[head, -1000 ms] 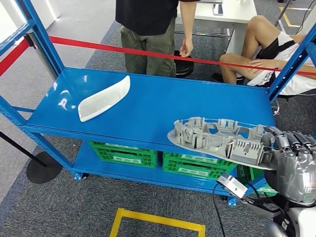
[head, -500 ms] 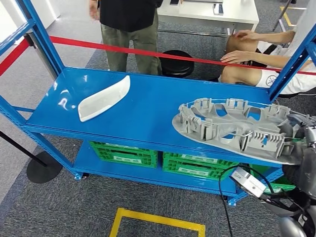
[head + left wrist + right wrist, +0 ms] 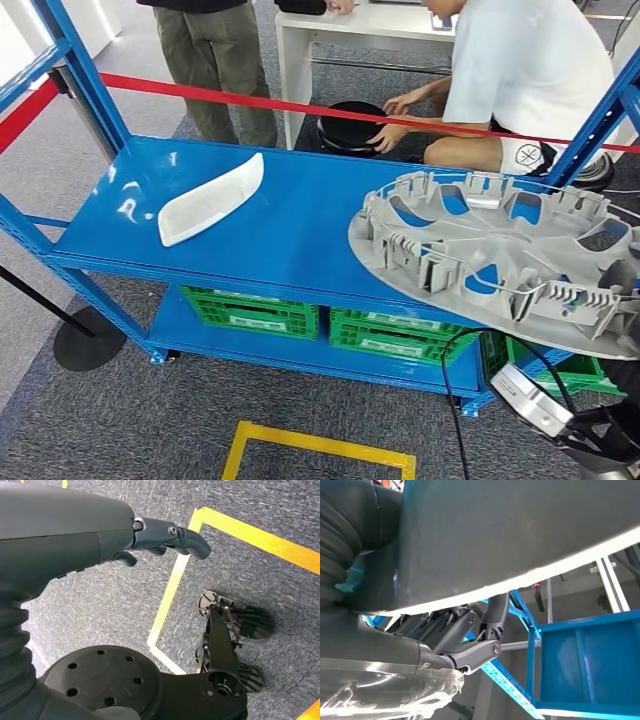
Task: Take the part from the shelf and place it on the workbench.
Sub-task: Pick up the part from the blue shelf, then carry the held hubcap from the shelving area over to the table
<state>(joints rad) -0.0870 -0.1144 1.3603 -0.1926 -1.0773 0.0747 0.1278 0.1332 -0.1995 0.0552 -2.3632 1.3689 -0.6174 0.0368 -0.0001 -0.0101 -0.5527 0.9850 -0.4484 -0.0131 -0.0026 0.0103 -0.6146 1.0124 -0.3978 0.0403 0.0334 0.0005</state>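
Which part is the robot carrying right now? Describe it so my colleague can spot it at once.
Find the blue shelf across the head view. Over its right end is a large grey round part, held by the right hand. Ribs and cut-out windows distinguish it from the smooth white curved piece lying at the left.

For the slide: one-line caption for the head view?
Large grey ribbed part lifted above the blue shelf, white curved part left on it.

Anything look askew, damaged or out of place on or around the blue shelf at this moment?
Nothing looks damaged or spilled. The large grey part sits tilted over the blue shelf, overhanging its front edge, gripped by the right hand. The white curved piece lies flat on the shelf.
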